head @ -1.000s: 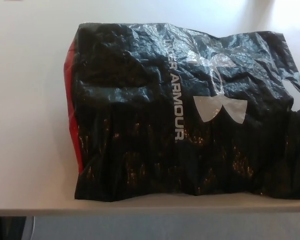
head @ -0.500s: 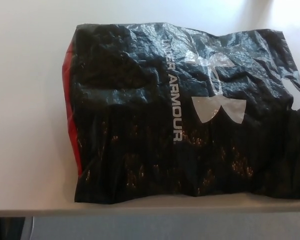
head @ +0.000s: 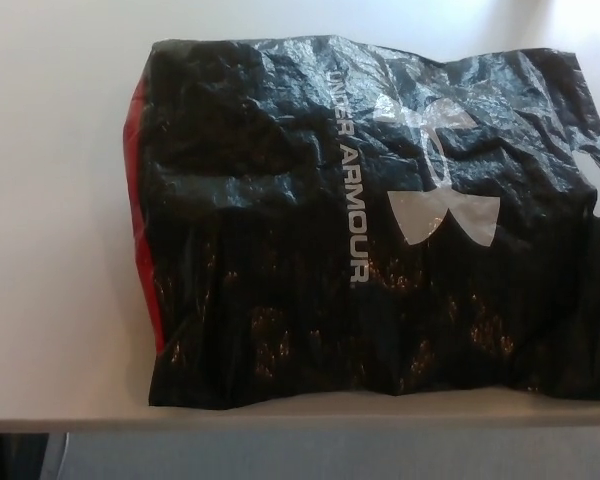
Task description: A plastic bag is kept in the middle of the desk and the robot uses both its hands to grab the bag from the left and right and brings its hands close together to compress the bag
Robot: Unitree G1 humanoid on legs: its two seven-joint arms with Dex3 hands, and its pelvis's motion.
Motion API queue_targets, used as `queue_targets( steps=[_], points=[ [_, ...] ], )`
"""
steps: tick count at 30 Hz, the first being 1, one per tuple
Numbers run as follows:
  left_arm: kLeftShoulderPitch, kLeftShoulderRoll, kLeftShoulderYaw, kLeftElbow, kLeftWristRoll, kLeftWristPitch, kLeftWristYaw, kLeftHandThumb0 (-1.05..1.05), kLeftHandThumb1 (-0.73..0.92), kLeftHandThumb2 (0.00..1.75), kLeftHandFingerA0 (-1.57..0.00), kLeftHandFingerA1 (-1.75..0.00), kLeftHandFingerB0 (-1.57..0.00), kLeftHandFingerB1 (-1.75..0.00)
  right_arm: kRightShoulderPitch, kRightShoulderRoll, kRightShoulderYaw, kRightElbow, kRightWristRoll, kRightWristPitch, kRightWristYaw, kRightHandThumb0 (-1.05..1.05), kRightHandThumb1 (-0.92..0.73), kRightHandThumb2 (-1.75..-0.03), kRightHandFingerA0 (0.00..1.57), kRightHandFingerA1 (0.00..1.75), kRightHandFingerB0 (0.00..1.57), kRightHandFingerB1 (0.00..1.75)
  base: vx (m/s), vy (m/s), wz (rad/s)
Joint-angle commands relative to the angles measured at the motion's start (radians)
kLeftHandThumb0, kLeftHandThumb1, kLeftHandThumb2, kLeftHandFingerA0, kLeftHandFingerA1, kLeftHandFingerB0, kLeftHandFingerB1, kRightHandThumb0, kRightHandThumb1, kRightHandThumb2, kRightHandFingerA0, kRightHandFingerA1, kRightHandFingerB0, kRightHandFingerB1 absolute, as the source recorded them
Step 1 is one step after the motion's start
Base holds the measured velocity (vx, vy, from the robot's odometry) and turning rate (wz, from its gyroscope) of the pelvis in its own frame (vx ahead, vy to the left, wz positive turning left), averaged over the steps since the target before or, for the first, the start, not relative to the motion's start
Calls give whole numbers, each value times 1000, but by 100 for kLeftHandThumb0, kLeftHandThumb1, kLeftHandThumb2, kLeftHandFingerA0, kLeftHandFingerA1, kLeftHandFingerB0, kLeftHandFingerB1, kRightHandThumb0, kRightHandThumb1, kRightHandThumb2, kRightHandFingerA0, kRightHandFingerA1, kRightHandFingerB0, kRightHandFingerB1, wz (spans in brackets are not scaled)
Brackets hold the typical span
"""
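A large black plastic bag (head: pixel 280 240) lies flat and crinkled on the white desk (head: pixel 50 250). It carries white "UNDER ARMOUR" lettering and a white logo (head: pixel 430 175) across its top. A red strip (head: pixel 140 240) runs down its left edge. The bag reaches from near the desk's front edge to the far side and runs off the picture at the right. Neither of my hands shows in the head view.
The desk's front edge (head: pixel 280 418) crosses the bottom of the picture, with grey floor below it. Bare white desk lies to the left of the bag and behind it.
The bag has shifted slightly. The thin dark strings seen at the bag's right edge earlier are now out of the picture.
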State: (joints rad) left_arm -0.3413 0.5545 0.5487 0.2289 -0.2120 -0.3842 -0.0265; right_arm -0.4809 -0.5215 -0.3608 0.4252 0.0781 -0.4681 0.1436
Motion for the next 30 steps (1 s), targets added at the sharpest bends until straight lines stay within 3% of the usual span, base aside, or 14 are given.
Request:
queue_targets(
  steps=[1, 2, 4, 5, 6, 7, 8, 9, 10, 13, 14, 15, 25, 30],
  points=[
    [-109, 2, -77, 299, 127, -28, 73, -74, 92, 71, -32, -51, -24, -35, -81, -7, 76, 188, -122, 81, -91, -76, -90, -68, 10, 33, 10, 25, 0, 0, 0],
    [-118, -9, -86, 326, 122, -24, 74, -72, 92, 72, -31, -50, -24, -35, -88, -5, 89, 214, -135, 80, -99, -76, -71, -107, 4, 41, 5, 30, 0, 0, 0],
    [-120, -28, -105, 362, 120, -20, 74, -68, 92, 72, -29, -48, -22, -34, -99, 1, 108, 265, -143, 68, -114, -76, -71, -107, 3, 41, 4, 31, 0, 0, 0],
    [-128, -37, -112, 395, 116, -26, 69, -73, 92, 72, -26, -47, -21, -33, -101, 5, 117, 287, -149, 70, -121, -77, -90, -69, 8, 29, 9, 24, 0, 0, 0],
    [-141, -53, -126, 458, 117, -42, 70, -73, 92, 71, -28, -48, -22, -35, -106, 11, 135, 334, -161, 69, -134, -73, -70, -109, 0, 38, 8, 33, 0, 0, 0],
    [-148, -56, -136, 489, 127, -60, 82, -73, 92, 71, -28, -48, -22, -35, -111, 10, 145, 360, -166, 59, -140, -73, -70, -109, 0, 38, 8, 33, 0, 0, 0],
    [-152, -67, -142, 514, 121, -57, 81, -73, 92, 70, -29, -46, -23, -33, -118, 14, 159, 393, -179, 59, -160, -82, -86, -73, 8, 32, 11, 24, 0, 0, 0],
    [-158, -85, -161, 558, 128, -52, 83, -70, 92, 70, -28, -46, -23, -33, -120, 27, 174, 439, -189, 52, -181, -85, -75, -107, 0, 42, 13, 33, 0, 0, 0],
    [-164, -90, -175, 588, 138, -56, 86, -67, 92, 72, -27, -45, -23, -34, -121, 34, 183, 465, -191, 44, -192, -71, -70, -107, 1, 44, 7, 38, 0, 0, 0],
    [-175, -88, -202, 647, 151, -60, 92, -65, 92, 74, -27, -44, -22, -33, -129, 49, 201, 514, -189, 21, -209, -83, -74, -106, 0, 42, 12, 36, 0, 0, 0],
    [-184, -93, -214, 676, 156, -67, 98, -66, 92, 74, -27, -44, -23, -33, -131, 58, 205, 530, -185, 19, -212, -77, -86, -69, 9, 31, 12, 25, 0, 0, 0],
    [-192, -105, -217, 697, 144, -52, 97, -65, 92, 72, -27, -43, -24, -32, -133, 76, 219, 546, -192, 24, -223, -84, -74, -107, 0, 40, 14, 36, 0, 0, 0],
    [-208, -184, -311, 837, 185, -9, 157, -65, 92, 73, -31, -40, -26, -32, -99, 223, 316, 661, -224, 40, -257, -70, -72, -108, 2, 41, 5, 39, 0, 0, 0],
    [-197, -243, -336, 847, 191, -13, 182, -62, 92, 74, -29, -42, -24, -33, -94, 309, 284, 693, -158, 27, -217, -81, -75, -107, 1, 31, 11, 32, 0, 0, 0]
  ],
)
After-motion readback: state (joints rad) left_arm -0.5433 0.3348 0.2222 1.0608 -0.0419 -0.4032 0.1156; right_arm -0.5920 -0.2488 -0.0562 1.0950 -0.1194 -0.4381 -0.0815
